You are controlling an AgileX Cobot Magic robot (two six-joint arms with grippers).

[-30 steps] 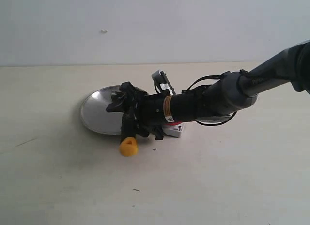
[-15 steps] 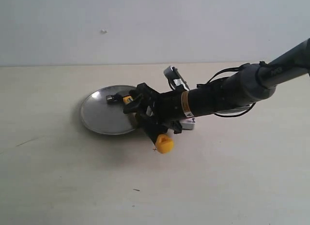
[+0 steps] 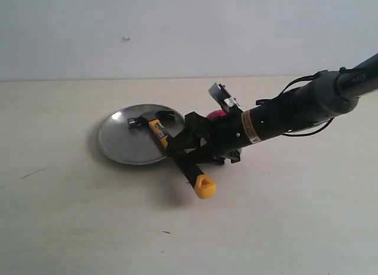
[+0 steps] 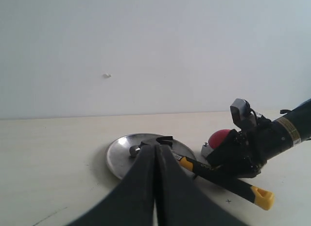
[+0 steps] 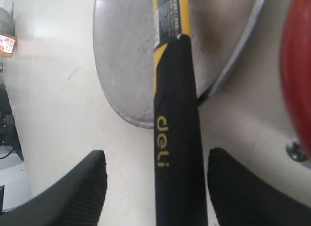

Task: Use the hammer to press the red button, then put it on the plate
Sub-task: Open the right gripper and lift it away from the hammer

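Observation:
The hammer point(image 3: 177, 154) lies with its dark head point(image 3: 139, 121) on the silver plate point(image 3: 118, 145); its black handle runs off the rim onto the table and ends in a yellow cap point(image 3: 205, 186). My right gripper point(image 3: 184, 146) is open and straddles the handle point(image 5: 177, 129), its ribbed fingers point(image 5: 82, 187) on either side with clear gaps. The red button point(image 3: 217, 114) sits just behind the right arm, also visible in the right wrist view point(image 5: 296, 90). My left gripper point(image 4: 155, 147) is shut on nothing, hanging well short of the plate point(image 4: 121, 158).
A pale table point(image 3: 88, 227) meets a plain white wall behind. The right arm point(image 3: 295, 112) reaches in from the right over the button. A small black cross mark point(image 4: 228, 201) is on the table near the handle.
The right gripper swung the hammer round, its head already on the plate, and drew back to the right along the handle. The button now shows behind the arm.

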